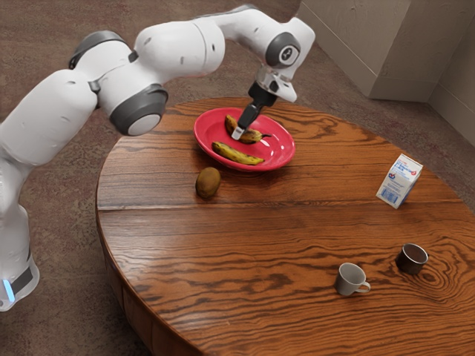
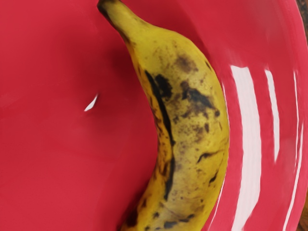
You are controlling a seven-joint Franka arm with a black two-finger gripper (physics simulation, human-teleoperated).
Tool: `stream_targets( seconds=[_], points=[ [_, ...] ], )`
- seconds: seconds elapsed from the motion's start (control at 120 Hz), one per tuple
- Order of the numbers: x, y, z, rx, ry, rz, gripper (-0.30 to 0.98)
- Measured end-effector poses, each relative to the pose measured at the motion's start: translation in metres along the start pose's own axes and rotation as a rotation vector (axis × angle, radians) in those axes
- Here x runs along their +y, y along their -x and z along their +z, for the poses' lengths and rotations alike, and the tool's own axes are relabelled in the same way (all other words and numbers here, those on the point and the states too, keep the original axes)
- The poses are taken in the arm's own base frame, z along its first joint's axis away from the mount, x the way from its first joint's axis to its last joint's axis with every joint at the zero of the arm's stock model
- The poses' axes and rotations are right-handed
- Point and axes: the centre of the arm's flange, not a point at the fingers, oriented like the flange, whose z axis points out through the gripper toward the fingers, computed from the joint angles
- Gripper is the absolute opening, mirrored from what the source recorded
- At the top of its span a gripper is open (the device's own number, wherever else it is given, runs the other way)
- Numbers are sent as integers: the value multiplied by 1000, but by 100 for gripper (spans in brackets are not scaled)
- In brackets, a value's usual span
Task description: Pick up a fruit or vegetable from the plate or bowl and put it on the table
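Jaws, one pair, of the black gripper (image 1: 238, 133): whether wide or narrow could not be told; tip located over the far banana (image 1: 253, 136), contact uncertain. Far banana: yellow, dark-spotted, curved, lying in the red plate (image 1: 283, 153). Near banana (image 1: 237, 154): likewise in the plate, on its near side. Table (image 1: 223, 241): wooden, round-edged, the destination; neither banana was on it. Hazards, as judged. Item: slip or roll, since the banana's curved skin offered a poor seat to a grip closed off its middle or askew to its length. Item: scraping or tipping of the plate, should the hand have gone too deep or pressed against the raised rim, the fruit in the wrist view lying beside the plate's glossy slope. Item: disturbance of the near banana, a small sideways error being enough to nudge it. Item: snagging on the rim, should the carry have begun before a sufficient lift, a long fruit being apt to hang low at one end. Item: poor placement, the kiwi (image 1: 208, 182) standing on the table just off the plate's near left edge and likely to roll if struck; the milk carton (image 1: 400, 180), right, and the mug (image 1: 350, 279) and metal cup (image 1: 412, 259), near right, were lesser risks, standing well apart.
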Motion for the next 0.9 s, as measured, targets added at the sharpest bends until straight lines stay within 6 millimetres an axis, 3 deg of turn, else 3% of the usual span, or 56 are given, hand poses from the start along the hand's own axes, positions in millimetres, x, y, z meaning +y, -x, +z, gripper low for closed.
stream_targets(
  seconds=[0.208, 0.375, 0.625, 0.9],
  points=[
    [7, -4, -1, 3, 14, 18, 68],
    [10, -13, 11, -10, 46, 39, 68],
    [5, -10, 26, -27, 86, 32, 68],
    [6, -13, 30, -32, 95, 39, 65]
  ],
)
